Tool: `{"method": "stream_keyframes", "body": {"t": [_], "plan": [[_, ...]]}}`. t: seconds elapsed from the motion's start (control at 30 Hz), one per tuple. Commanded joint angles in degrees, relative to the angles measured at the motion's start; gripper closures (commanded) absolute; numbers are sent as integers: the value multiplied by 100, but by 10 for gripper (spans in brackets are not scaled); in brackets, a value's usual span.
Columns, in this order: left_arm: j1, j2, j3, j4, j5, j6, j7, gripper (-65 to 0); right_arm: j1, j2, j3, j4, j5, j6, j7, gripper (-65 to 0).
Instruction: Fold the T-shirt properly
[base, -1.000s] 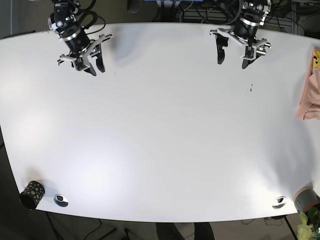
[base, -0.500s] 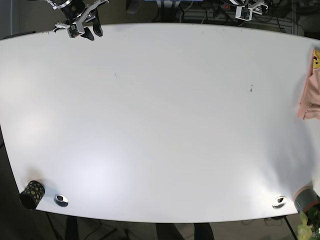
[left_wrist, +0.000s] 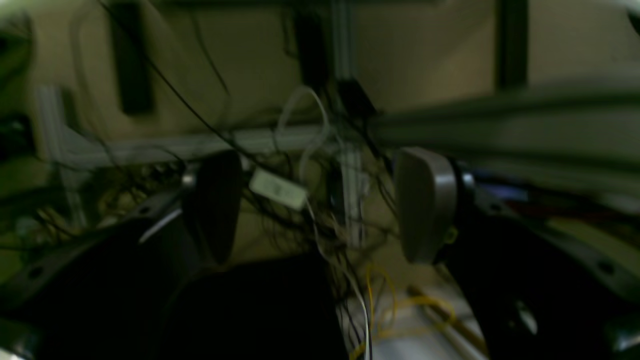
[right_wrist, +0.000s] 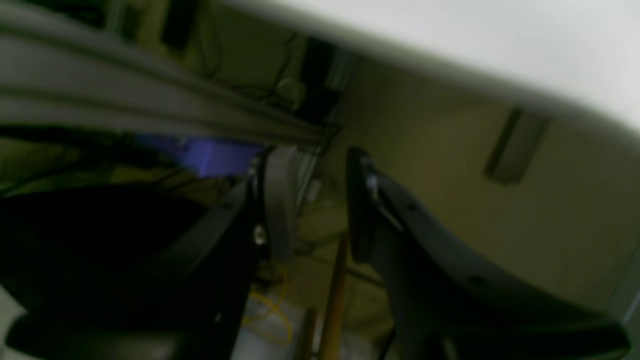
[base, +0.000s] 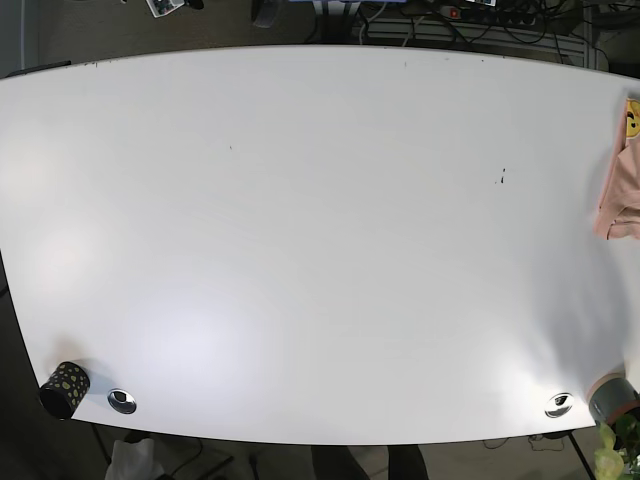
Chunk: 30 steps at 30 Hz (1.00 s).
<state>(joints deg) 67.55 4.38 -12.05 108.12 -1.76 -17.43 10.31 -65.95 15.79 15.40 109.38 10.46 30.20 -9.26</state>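
A pink T-shirt (base: 620, 185) lies bunched at the far right edge of the white table (base: 320, 250), partly cut off by the frame. Both arms are pulled back behind the table's far edge. My left gripper (left_wrist: 320, 210) is open and empty, pointing at cables and a frame behind the table; it is out of the base view. My right gripper (right_wrist: 317, 205) is open by a narrow gap and empty, with the table's edge (right_wrist: 500, 40) above it. Only a scrap of the right gripper shows in the base view (base: 165, 5).
A black patterned cup (base: 62, 388) stands at the front left corner, with a metal disc (base: 122, 401) beside it. Another disc (base: 559, 404) and a grey cup (base: 612, 398) are at the front right. Cables (base: 480, 20) hang behind the far edge.
Both arms have drawn back from over the table's far side and out past the top edge of the base view. The T-shirt has not moved.
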Motion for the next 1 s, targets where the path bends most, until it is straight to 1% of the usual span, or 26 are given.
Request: {"method": "stream_keyframes", "body": {"t": [0.0,0.1,0.3,0.43,0.73,0.9,0.97], "plan": [[54,-12,-100,-214,-48,24,-42,-439,-108,52,56,-288,13,-26,68,-159],[-122,-47,-118,-732,-39,24,-42,-439,-20,52,-32,-842,49,-26,68,-159],[-772,-73,-496,-2051,-4,16,-33,-439,463,52,-454,-1809,-4,-35,68,-159],[-1318,-399,-478,-3001,5,16,-33,-439,1017,60,-779,-2591,-13,-61,68,-159],[-2610,-618,-478,-4847,5,24,-33,-439,2204,60,-1333,-4121,-22,-88,68,-159],[-3252,-627,-478,-5779,5,24,-33,-444,2828,52,-1483,-4991,-22,-88,86,-159],[-3533,-715,-478,-6245,5,24,-33,-444,3101,25,-1527,-5325,-22,-88,86,-159]]}}
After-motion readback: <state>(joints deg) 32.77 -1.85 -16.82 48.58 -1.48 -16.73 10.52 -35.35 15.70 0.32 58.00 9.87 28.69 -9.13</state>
